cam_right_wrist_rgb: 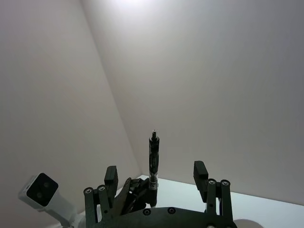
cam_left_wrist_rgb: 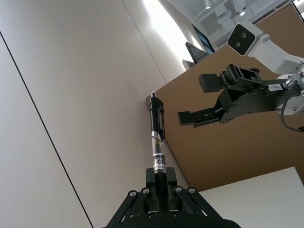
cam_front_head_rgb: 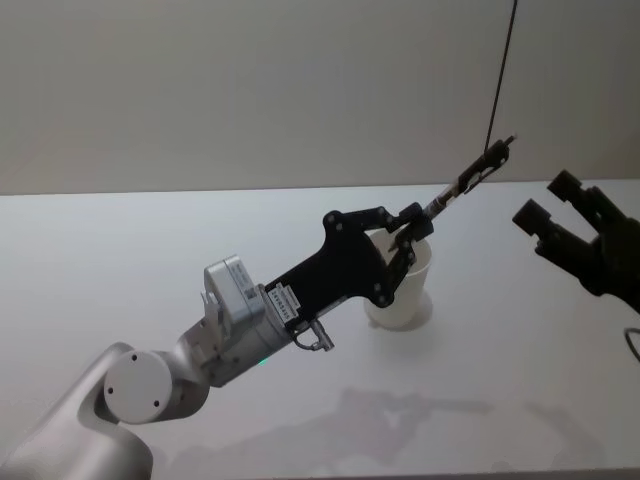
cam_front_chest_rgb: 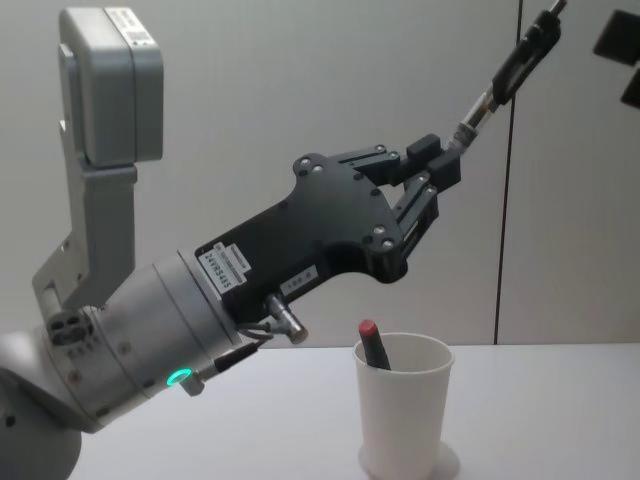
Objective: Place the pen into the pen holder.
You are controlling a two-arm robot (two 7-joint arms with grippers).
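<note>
Head view: the left gripper [cam_front_head_rgb: 412,228] is clamped on the lower end of the pen [cam_front_head_rgb: 468,180], which slants up and away over the white pen holder [cam_front_head_rgb: 403,296] on the table [cam_front_head_rgb: 120,260]; the right gripper [cam_front_head_rgb: 548,202] hangs well apart to the right with its fingers spread wide and nothing between them; the risk, as I judge it, is that the pen points upward, so a release now would tip it past the rim rather than into the cup.

Left wrist view: the pen [cam_left_wrist_rgb: 156,130] stands straight out from the closed jaws, gripped near one end only; such a short hold could let it pivot or slip while the wrist turns; the right gripper [cam_left_wrist_rgb: 187,117] shows beyond it, open.

Right wrist view: the open fingers frame the distant pen [cam_right_wrist_rgb: 153,161] without touching it.

Chest view: the left gripper [cam_front_chest_rgb: 435,170] holds the pen [cam_front_chest_rgb: 505,70] high above the pen holder [cam_front_chest_rgb: 402,405], where a red-capped pen [cam_front_chest_rgb: 373,344] already leans; this could block or deflect the incoming pen, and a hard push might topple the light cup.
</note>
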